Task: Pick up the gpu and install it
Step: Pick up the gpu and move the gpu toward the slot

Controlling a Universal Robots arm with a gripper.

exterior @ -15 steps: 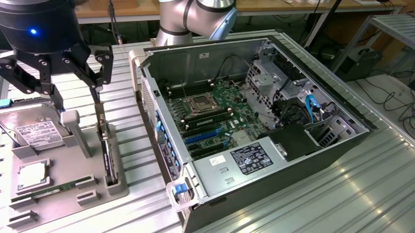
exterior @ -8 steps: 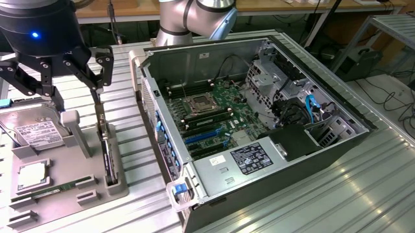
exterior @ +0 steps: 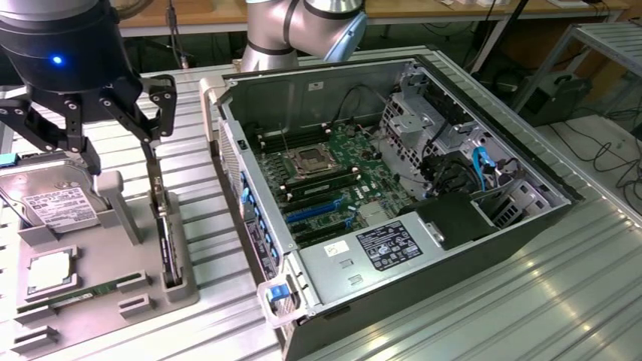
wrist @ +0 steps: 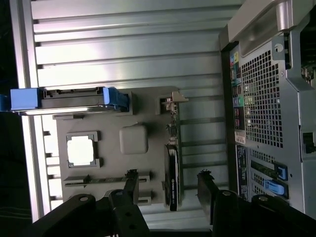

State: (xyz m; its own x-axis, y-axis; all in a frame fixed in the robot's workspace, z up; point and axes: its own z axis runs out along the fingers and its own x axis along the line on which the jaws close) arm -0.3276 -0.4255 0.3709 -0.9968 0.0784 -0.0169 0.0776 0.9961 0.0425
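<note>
Hovering with fingers spread wide, the gripper (exterior: 122, 150) hangs over the gpu (exterior: 165, 241), which stands on edge in a grey tray (exterior: 101, 259).

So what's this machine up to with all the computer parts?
A robot arm is poised over the gpu. Its open fingers hang above the card, which stands on edge in a grey holder tray beside an opened computer case. Nothing is gripped yet, and the card is not in the case.
</note>
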